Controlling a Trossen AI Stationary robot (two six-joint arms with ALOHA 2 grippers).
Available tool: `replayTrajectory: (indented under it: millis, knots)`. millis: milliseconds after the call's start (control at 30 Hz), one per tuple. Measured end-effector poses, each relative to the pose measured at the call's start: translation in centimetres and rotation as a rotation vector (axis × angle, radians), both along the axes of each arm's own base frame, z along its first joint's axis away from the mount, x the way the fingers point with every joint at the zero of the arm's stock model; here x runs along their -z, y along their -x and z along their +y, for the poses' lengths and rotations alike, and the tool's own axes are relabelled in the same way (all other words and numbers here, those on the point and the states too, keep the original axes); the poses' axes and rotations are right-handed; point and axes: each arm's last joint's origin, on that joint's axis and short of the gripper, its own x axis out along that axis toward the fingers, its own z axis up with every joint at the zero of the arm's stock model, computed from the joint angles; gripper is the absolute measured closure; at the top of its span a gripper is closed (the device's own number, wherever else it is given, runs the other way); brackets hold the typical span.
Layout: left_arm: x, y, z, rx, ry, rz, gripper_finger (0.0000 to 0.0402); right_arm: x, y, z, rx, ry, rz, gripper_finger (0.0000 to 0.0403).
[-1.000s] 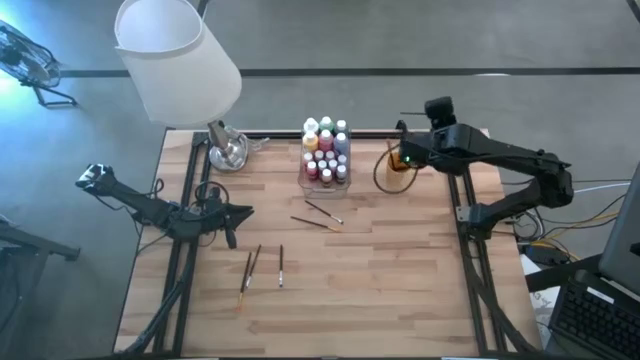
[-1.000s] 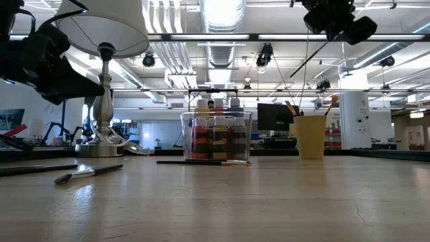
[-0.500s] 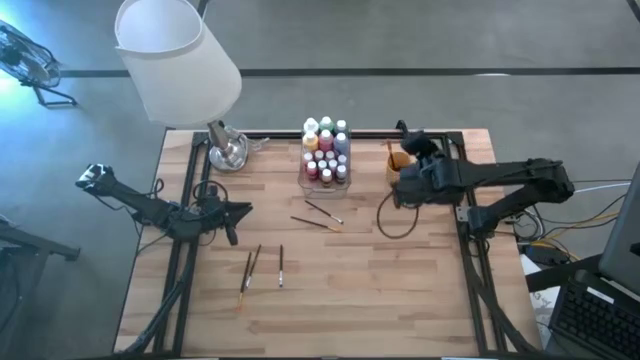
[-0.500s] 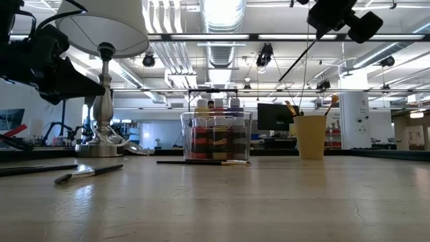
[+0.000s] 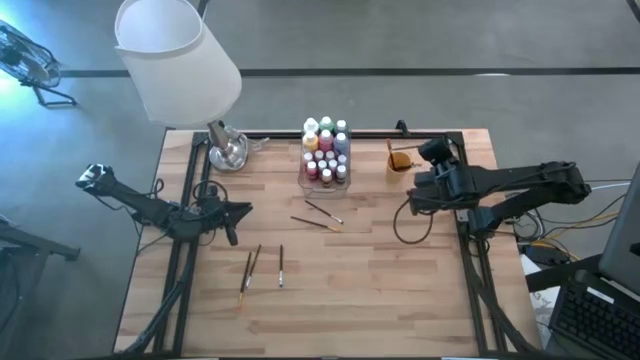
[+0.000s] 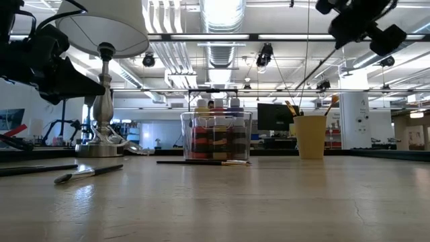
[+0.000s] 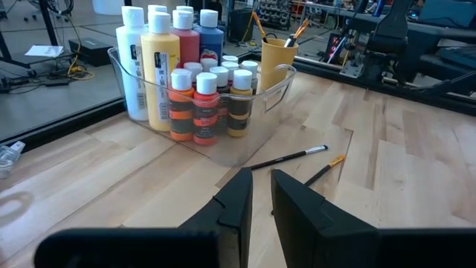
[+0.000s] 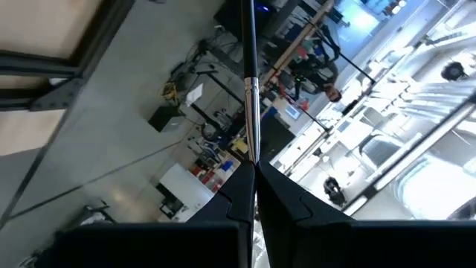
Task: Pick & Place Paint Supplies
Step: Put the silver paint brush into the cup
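Pale wooden table [image 5: 380, 290]: clear plastic box of white-capped paint bottles [image 5: 325, 152] far centre; loose dark-handled paintbrushes [image 5: 262, 266] near left. Right gripper [image 8: 254, 170] clamped on a thin brush [image 8: 250, 82], raised. Left gripper [image 7: 260, 195] slightly apart, empty. Open workshop beyond.

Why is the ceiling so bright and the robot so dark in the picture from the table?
In the low view, the ceiling lights shine straight into the camera, so the right gripper shows only as a black shape; the table has a pale sheen near the brush. In the high view, light is even and shadows are soft.
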Motion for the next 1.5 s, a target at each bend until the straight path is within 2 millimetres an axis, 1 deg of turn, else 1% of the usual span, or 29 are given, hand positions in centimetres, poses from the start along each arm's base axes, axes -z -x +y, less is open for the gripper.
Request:
replayTrajectory:
  millis: [167, 333, 667, 867, 1200, 1500]
  knots:
    - [0.0, 0.0, 0.0, 0.0, 0.0, 0.0, 0.0344, 2.2, 1.4, -0.1, 0.004, -0.015, 0.069, 0.0395]
    - [0.0, 0.0, 0.0, 0.0, -0.001, 0.001, 0.0346, 3.7, 1.5, -0.1, 0.003, -0.01, 0.143, 0.0395]
    - [0.0, 0.0, 0.0, 0.0, -0.001, 0.002, 0.0345, 4.9, 0.1, 0.0, 0.006, -0.006, 0.206, 0.0395]
    - [0.0, 0.0, 0.0, 0.0, -0.001, 0.002, 0.0346, 6.1, -1.1, 0.1, 0.009, -0.002, 0.277, 0.0395]
    - [0.0, 0.0, 0.0, 0.0, -0.001, 0.002, 0.0346, 8.2, -3.2, 0.1, 0.006, -0.003, 0.317, 0.0395]
    - [0.0, 0.0, 0.0, 0.0, -0.001, 0.002, 0.0346, 9.6, -4.0, -0.4, 0.045, -0.036, 0.365, 0.0395]
